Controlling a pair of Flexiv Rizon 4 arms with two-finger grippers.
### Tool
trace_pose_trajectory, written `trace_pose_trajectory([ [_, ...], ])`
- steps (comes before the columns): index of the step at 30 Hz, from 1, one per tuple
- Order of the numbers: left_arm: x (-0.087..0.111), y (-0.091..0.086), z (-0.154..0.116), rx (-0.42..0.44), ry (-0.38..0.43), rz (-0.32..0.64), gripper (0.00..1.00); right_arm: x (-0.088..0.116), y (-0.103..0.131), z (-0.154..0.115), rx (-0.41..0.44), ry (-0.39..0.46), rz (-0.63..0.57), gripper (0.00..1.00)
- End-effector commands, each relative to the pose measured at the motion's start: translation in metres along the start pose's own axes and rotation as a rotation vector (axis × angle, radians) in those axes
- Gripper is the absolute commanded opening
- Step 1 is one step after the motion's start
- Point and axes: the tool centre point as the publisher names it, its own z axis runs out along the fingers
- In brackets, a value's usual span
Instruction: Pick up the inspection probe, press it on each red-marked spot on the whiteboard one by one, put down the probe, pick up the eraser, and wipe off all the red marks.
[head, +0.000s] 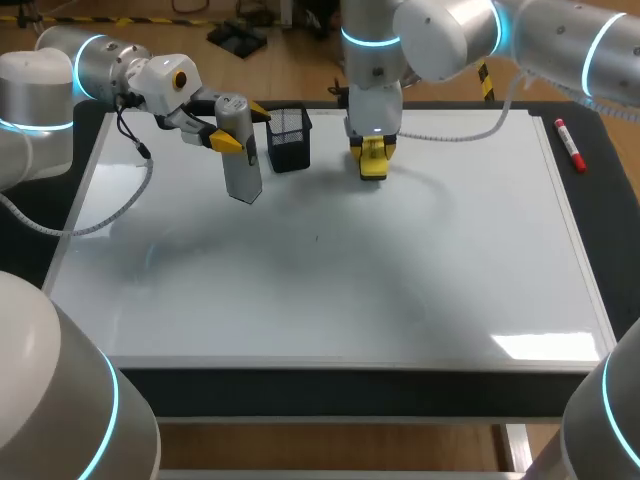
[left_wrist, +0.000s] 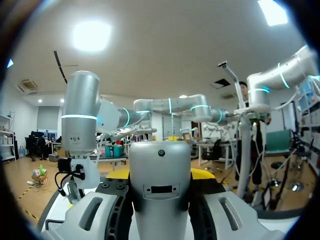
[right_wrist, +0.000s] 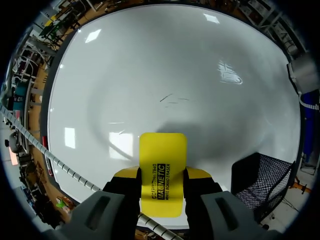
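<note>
Left pincer (head: 242, 126) clamps the probe (head: 240, 168), held above the board (head: 330, 290) at 11 o'clock, just beside the basket (head: 290, 140). Right pincer (head: 373, 148) grips the eraser (right_wrist: 162, 152) at 12 o'clock. Risk: an eraser sweep toward 9 o'clock could strike basket or probe. No red marks discernible.

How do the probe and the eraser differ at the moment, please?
The probe is grey and tall, the eraser yellow and flat. The left pincer holds the probe, the right pincer the eraser. Both are gripped over the whiteboard.
</note>
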Motion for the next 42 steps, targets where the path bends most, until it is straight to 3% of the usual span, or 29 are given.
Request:
trace_pose_trajectory([
  [1, 0.000, -0.002, 0.000, -0.003, 0.001, -0.001, 0.00, -0.004, -0.009, 0.002, -0.016, 0.009, -0.001, 0.00],
  [33, 0.000, -0.002, 0.000, -0.003, 0.001, -0.001, 0.00, -0.005, -0.033, 0.024, -0.062, 0.020, 0.004, 0.00],
  [34, 0.000, -0.002, 0.000, -0.003, 0.001, -0.001, 0.00, -0.005, -0.033, 0.024, -0.064, 0.022, 0.006, 0.09],
  [36, 0.000, -0.002, 0.000, -0.003, 0.001, -0.001, 0.00, -0.005, -0.033, 0.024, -0.067, 0.026, 0.009, 0.49],
  [37, 0.000, -0.002, 0.000, -0.003, 0.001, -0.001, 0.00, -0.004, -0.032, 0.022, -0.063, 0.023, 0.016, 0.95],
  [38, 0.000, -0.002, 0.000, -0.003, 0.001, -0.001, 0.00, -0.003, -0.031, 0.020, -0.055, 0.020, 0.027, 1.00],
  [42, 0.000, -0.002, 0.000, -0.003, 0.001, -0.001, 0.00, 0.004, -0.028, 0.010, -0.036, 0.011, 0.063, 1.00],
])
